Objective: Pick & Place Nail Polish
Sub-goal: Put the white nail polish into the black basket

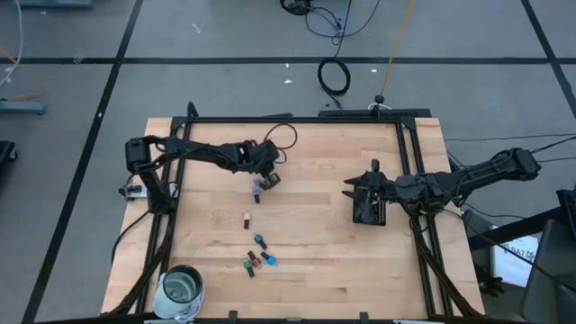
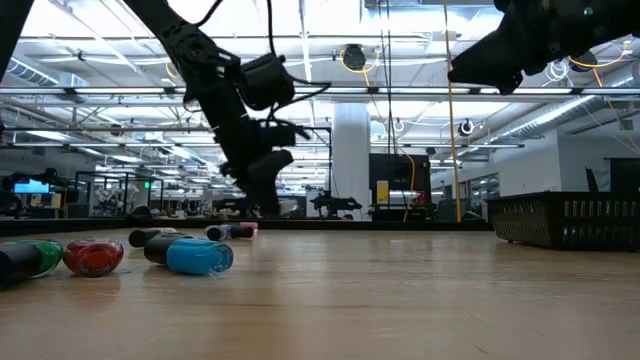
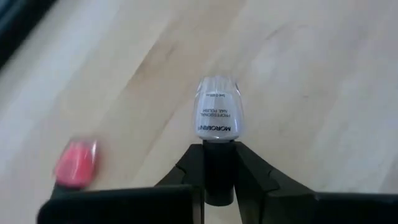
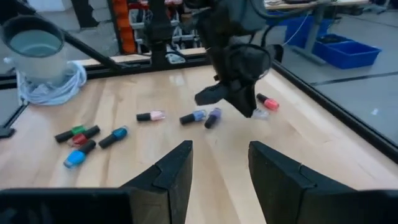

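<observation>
Currently: left gripper (image 3: 219,171), upper left of high view, clamped on the dark cap of a pale bottle (image 3: 217,115); a pink bottle (image 3: 76,163) beside it. Right gripper (image 4: 219,163), centre right, over the tray (image 1: 369,209), jaws parted, empty. Other bottles (image 1: 258,259) lie lower centre; jar (image 1: 181,289) lower left

The white nail polish bottle (image 3: 217,114) had its dark cap partly hidden between the left gripper's fingers (image 3: 186,171). Beside that bottle, a pink bottle (image 3: 76,163) was blurred and partly hidden.
</observation>
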Controlling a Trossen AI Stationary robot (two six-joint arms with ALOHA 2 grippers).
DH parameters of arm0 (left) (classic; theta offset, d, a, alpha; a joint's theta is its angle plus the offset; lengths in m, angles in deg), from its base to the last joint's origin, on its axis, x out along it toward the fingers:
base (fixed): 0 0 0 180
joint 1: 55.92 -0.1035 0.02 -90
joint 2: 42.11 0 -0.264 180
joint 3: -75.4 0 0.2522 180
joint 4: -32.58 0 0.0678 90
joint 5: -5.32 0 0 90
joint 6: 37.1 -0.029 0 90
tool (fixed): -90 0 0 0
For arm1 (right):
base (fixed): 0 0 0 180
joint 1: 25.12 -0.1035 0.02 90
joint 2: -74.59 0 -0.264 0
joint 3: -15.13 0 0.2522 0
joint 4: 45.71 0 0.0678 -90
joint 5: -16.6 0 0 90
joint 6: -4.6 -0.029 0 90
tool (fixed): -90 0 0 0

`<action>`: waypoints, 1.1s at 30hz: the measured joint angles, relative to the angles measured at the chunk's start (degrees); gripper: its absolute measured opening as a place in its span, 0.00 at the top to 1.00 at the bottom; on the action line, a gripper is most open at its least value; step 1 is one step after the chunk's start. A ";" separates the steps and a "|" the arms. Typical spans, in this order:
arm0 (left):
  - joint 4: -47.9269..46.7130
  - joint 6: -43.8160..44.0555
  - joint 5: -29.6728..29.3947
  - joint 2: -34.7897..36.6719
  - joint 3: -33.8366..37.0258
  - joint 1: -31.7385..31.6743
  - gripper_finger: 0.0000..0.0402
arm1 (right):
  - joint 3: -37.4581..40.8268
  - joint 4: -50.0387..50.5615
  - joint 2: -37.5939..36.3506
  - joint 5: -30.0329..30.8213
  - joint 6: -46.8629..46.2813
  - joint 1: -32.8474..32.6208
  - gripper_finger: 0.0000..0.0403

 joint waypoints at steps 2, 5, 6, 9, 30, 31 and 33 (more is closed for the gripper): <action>2.51 -4.42 -1.09 0.00 0.02 1.78 0.91 | 1.80 -1.55 -0.02 1.43 0.01 0.42 0.64; 6.08 -12.15 -3.79 0.08 0.00 5.00 0.91 | 5.72 -7.19 0.02 4.62 0.04 1.52 0.64; 7.15 -15.16 -5.16 0.09 0.00 6.23 0.91 | 7.15 -10.04 0.00 5.59 0.04 1.95 0.64; 10.05 -24.31 -10.68 0.11 -0.02 10.10 0.91 | 11.47 -18.76 -0.02 6.60 0.54 3.54 0.64; 25.61 -50.42 -23.23 0.22 -1.16 21.80 0.89 | 17.43 -35.40 6.71 -2.70 -8.97 9.53 0.45; 25.69 -50.42 -23.28 0.22 -1.44 21.91 0.89 | 17.05 -36.11 7.98 -2.76 -9.06 9.51 0.42; 25.70 -50.41 -23.28 0.24 -2.02 22.06 0.89 | 15.90 -37.01 10.54 -2.78 -9.08 9.51 0.38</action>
